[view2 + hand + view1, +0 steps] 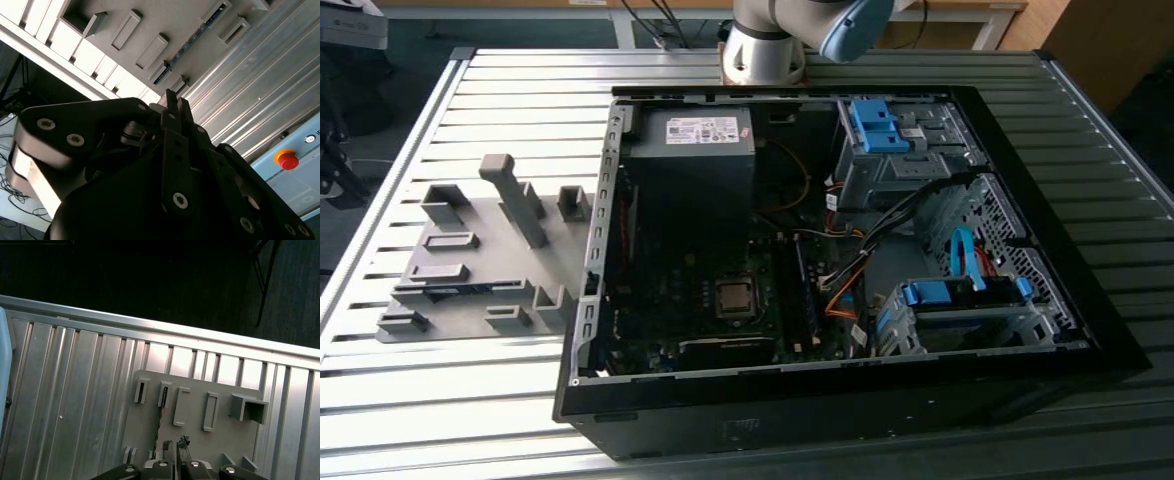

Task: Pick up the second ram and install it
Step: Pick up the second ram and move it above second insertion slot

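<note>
The second ram point(160, 416) is a thin dark stick standing on edge between small blocks on the grey fixture plate point(220, 445). It appears as a dark line point(460, 287) on the plate in the exterior view, and as a long narrow strip point(192, 40) in the second wrist view. My gripper point(175, 444) hangs well above the plate, over the ram's near end, touching nothing. Its black fingertips point(169, 96) stand close together with nothing between them. The arm's base point(767, 45) stands behind the computer case.
An open black computer case point(1067, 300) lies on the slatted metal table point(480, 400), to the exterior view's right of the fixture plate. Inside are a power supply point(694, 150), a motherboard with black memory slots point(807, 290), cables and blue drive bays point(961, 295). A red stop button point(286, 159) sits on a light-blue panel on the table.
</note>
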Available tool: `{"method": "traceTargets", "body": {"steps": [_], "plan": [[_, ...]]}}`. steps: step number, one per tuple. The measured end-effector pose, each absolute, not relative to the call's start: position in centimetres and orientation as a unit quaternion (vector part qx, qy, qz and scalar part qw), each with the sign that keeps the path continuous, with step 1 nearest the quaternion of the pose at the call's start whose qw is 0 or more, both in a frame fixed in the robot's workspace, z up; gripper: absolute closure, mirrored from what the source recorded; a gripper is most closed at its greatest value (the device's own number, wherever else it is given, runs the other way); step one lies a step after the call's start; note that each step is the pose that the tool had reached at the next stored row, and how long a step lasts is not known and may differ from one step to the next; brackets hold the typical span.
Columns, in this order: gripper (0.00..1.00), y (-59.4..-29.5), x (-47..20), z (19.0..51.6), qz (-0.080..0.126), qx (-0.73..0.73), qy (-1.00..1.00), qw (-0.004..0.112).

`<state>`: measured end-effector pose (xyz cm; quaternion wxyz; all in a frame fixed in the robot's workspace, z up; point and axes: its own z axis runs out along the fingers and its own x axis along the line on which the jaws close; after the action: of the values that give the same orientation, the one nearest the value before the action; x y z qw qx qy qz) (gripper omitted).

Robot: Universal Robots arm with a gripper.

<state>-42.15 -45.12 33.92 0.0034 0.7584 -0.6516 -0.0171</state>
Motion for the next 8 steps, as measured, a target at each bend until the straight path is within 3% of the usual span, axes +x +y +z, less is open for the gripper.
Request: {"method": "traceTargets", "body": {"steps": [2, 8], "plan": [[0.88, -45.12, -42.15, 33.92, -0.017, 0.758, -0.652, 0.003], [0.89, -45.12, -42.15, 33.92, -0.017, 0.758, -0.652, 0.003]]}}
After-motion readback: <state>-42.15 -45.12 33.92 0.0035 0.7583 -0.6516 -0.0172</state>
